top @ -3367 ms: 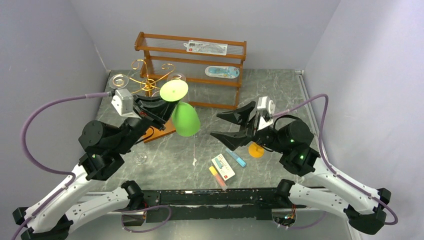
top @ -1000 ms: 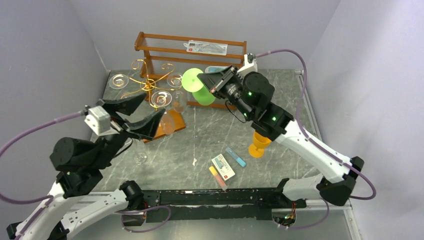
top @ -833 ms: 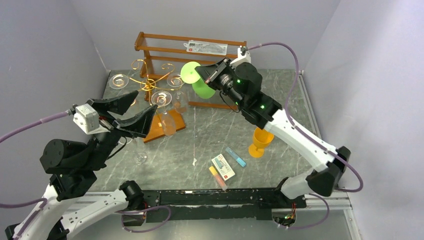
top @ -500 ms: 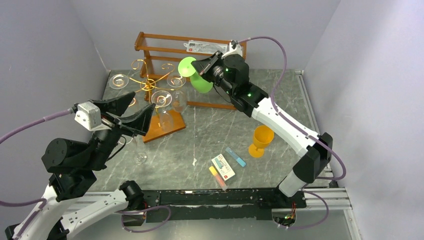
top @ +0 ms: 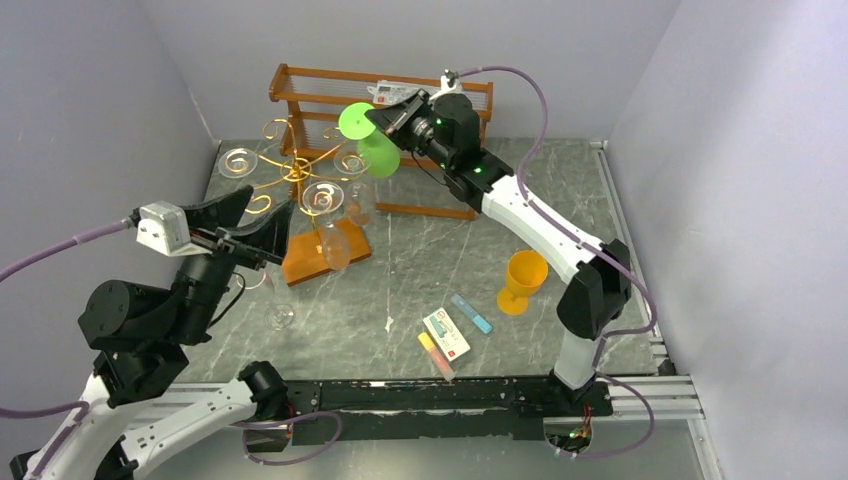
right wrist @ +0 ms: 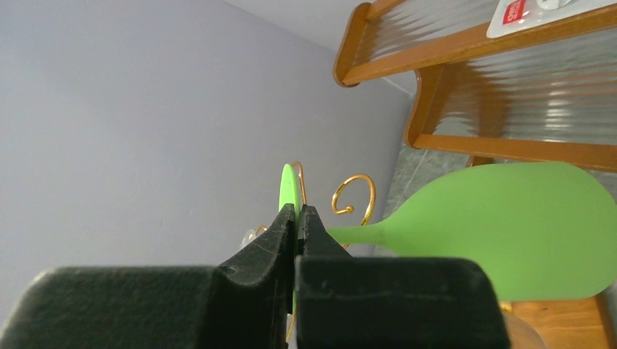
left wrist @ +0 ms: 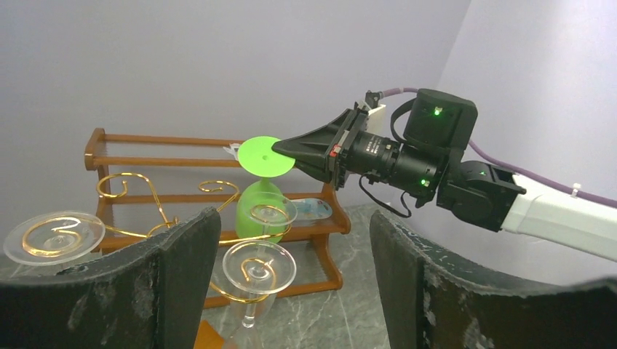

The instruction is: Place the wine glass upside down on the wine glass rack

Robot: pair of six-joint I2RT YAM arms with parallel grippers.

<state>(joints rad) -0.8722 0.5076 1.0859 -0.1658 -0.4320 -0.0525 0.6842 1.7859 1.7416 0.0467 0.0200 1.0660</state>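
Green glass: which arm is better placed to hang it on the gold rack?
Right. The right claw grips the glass by its foot, bowl down, beside the rack. The left claw is open, empty and farther off.

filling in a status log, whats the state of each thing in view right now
green wine glass, upside down, held in the air by its foot
right gripper, jaws shut on green wine glass
left gripper, jaws open, empty
wine glass rack, upright, clear wine glasses hanging upside down on it
orange wine glass, standing upright
wooden shelf, upright
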